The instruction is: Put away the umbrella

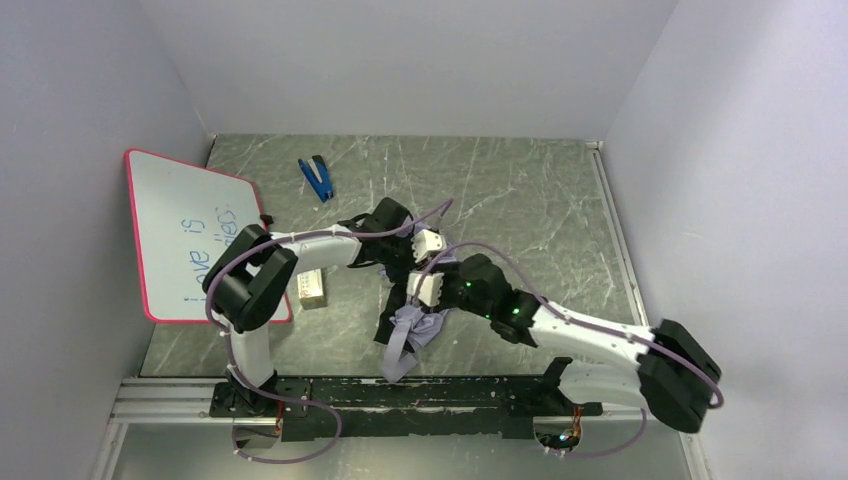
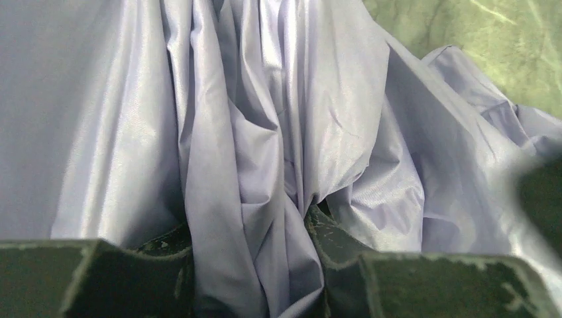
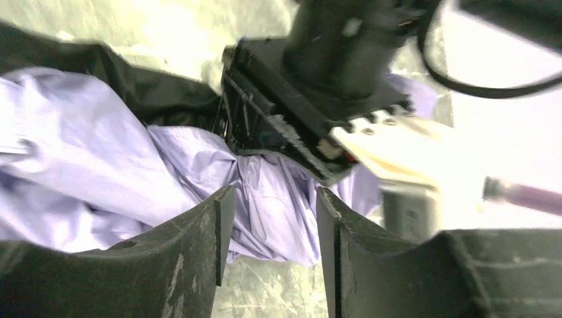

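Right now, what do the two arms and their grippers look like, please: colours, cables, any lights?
Both the left arm and the right arm have white links, black joints and a thin purple cable. The right arm shows green lights. The left gripper and right gripper have dark, scuffed fingers.

- On my left, the whiteboard [image 1: 180, 225] carries blue handwriting, and "love is" comes through clearly.
- A second word sits alongside, partly covered; I can't read it.

We also see:
Whiteboard [image 1: 185, 225] at nine o'clock, blue tool [image 1: 317, 178] at eleven, small box [image 1: 312, 287] just beside the whiteboard.
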Controlling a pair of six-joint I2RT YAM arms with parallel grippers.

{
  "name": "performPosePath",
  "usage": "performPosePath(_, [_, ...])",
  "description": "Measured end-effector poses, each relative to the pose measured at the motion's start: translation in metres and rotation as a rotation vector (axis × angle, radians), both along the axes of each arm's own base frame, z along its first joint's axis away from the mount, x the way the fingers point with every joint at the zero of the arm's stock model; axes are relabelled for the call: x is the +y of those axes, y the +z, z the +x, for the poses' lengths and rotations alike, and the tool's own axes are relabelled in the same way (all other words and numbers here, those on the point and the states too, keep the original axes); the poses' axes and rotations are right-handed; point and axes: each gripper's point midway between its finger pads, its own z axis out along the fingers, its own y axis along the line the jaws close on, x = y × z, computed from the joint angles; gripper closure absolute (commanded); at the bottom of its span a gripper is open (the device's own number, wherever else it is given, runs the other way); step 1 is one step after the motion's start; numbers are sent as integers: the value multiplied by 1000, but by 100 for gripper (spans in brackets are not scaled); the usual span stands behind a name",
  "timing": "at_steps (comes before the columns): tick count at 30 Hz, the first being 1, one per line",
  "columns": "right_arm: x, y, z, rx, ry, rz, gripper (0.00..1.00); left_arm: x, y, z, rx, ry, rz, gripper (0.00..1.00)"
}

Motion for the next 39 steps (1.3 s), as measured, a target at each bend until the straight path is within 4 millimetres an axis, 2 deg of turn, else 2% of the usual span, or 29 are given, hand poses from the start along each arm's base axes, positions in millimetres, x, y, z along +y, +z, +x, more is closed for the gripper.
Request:
performPosePath(6, [-5,62,-27,81,-21,259,45,5,3,9,-77,26,11,95])
performPosePath(10, [-22,111,-43,147,-104,520,40,8,7,15,-139,28,10,95])
performPosePath(12, [-35,129,-45,192,-186,658,40,11,9,16,-191,12,-4,95])
performPosePath(16, [-67,157,-38,301,-417,937,42,24,14,5,-293,-42,-27,95])
performPosePath(19, [-83,167,-28,359,-583,1031,39,29,18,2,-363,-88,-34,95])
performPosePath(21, [-87,172,-19,387,-684,1045,37,30,19,3,-394,-116,-29,95])
performPosePath(23, [-81,177,-4,418,-783,1020,36,30,19,4,-418,-137,-24,95])
performPosePath(26, [-72,168,12,453,-847,941,35,31,21,5,-463,-155,-34,95])
performPosePath(29, [-68,146,37,525,-899,850,32,36,22,-1,-531,-192,-41,95])
performPosePath(31, [-75,128,54,596,-924,811,29,39,23,-5,-585,-225,-39,95])
performPosePath(35, [-81,106,68,733,-879,775,25,39,23,-13,-681,-285,-34,95])
performPosePath(37, [-72,97,72,805,-812,736,22,36,22,-17,-731,-324,-27,95])
performPosePath(39, [-55,87,74,874,-726,680,17,33,22,-20,-772,-354,-18,95])
